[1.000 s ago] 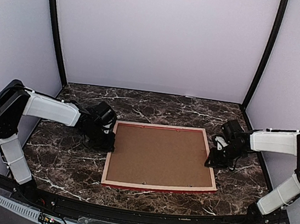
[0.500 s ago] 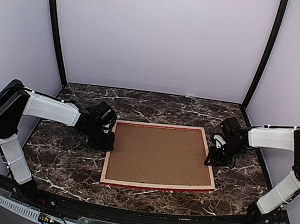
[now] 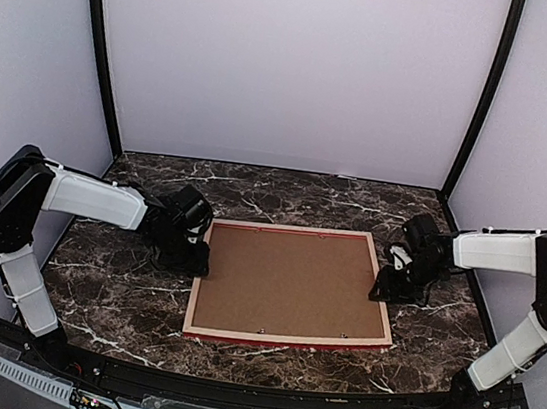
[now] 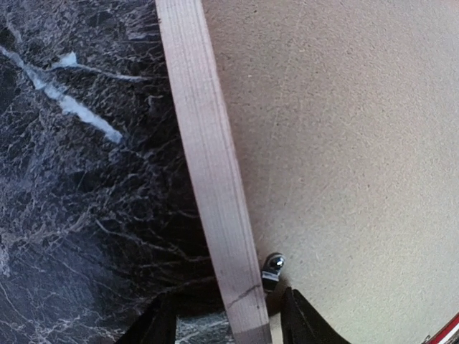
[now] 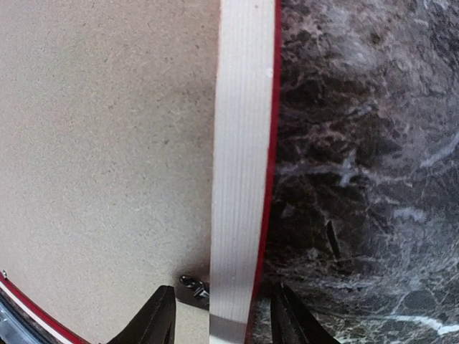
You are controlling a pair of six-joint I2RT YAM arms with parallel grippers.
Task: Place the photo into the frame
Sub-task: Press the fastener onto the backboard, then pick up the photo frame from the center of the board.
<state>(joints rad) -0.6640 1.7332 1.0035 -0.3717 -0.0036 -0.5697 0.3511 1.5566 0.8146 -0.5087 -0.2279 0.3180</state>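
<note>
Rectangular wood-railed frame point(image 3: 286, 339), speckled backing board point(image 3: 288, 282)

Dark marble-patterned bench point(image 3: 256, 187) with white veins. Near its middle lies a large rectangular frame point(image 3: 286, 340), pale wood back facing up, with a brown backing board point(image 3: 288, 282) filling its opening.

You were looking at a frame point(image 4: 211, 165) whose back rails were pale bare wood, straight-grained and matt, with smooth red paint along the outer edge. The backing board point(image 3: 288, 282) inside it was matt brown and finely speckled, likely pressed fibreboard. A small clip point(image 4: 272, 264) by the left rail was shiny metal. Your table point(image 3: 120, 295) was dark, marble-patterned and white-veined, with a slight sheen.
</note>
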